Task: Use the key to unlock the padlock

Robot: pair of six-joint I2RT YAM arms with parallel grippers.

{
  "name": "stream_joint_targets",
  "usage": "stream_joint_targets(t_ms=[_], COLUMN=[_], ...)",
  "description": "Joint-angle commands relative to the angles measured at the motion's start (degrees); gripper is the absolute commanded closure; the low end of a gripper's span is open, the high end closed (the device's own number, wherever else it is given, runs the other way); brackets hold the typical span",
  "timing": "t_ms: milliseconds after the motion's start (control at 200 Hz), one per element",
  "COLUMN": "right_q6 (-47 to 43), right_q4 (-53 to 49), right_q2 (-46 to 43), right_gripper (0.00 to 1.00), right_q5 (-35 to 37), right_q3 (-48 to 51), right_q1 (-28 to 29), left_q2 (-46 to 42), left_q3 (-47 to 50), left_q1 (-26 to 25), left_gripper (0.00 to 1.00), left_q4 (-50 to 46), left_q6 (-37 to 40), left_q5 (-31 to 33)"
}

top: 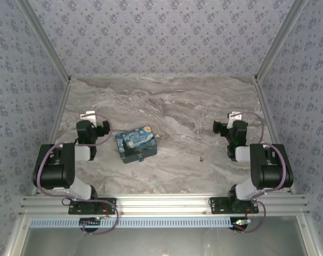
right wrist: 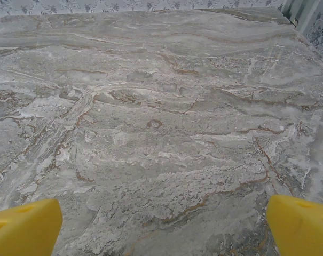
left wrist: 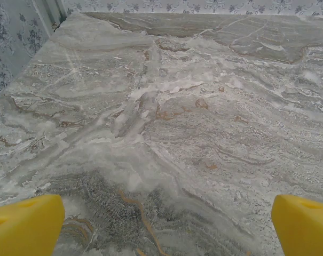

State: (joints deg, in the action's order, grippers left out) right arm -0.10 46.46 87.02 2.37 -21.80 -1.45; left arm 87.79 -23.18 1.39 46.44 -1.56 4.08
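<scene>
On the tabletop (top: 177,101) nothing looks started: padlock (top: 141,158) fronting the box (top: 134,142), key (top: 202,158) well apart, left end effector (left wrist: 165,226) and right end effector (right wrist: 164,226) both spread wide, empty.

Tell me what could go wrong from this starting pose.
1. The tiny dark metal key is a flat speck on the grey marble table. The open right gripper may well push it around instead of pinching it.
2. The tiny teal-blue padlock seems to sit against the starry-night printed box. The open left gripper could shove the box while reaching for it.
</scene>
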Motion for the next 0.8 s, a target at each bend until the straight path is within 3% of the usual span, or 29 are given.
stream_joint_targets(t_ms=[0,795], right_q6=[-1.0,-0.9], right_q4=[0.0,-0.2], right_q2=[0.1,0.1], right_gripper=[0.0,0.0], right_q5=[1.3,0.7], right_q3=[-0.4,-0.6], right_q1=[0.2,-0.1], left_q2=[0.0,0.0], left_q3=[-0.3,-0.5], left_q1=[-0.4,-0.4], left_gripper=[0.01,0.01], left_q4=[0.2,0.1], left_q6=[-0.3,-0.4], left_q5=[-0.5,-0.5])
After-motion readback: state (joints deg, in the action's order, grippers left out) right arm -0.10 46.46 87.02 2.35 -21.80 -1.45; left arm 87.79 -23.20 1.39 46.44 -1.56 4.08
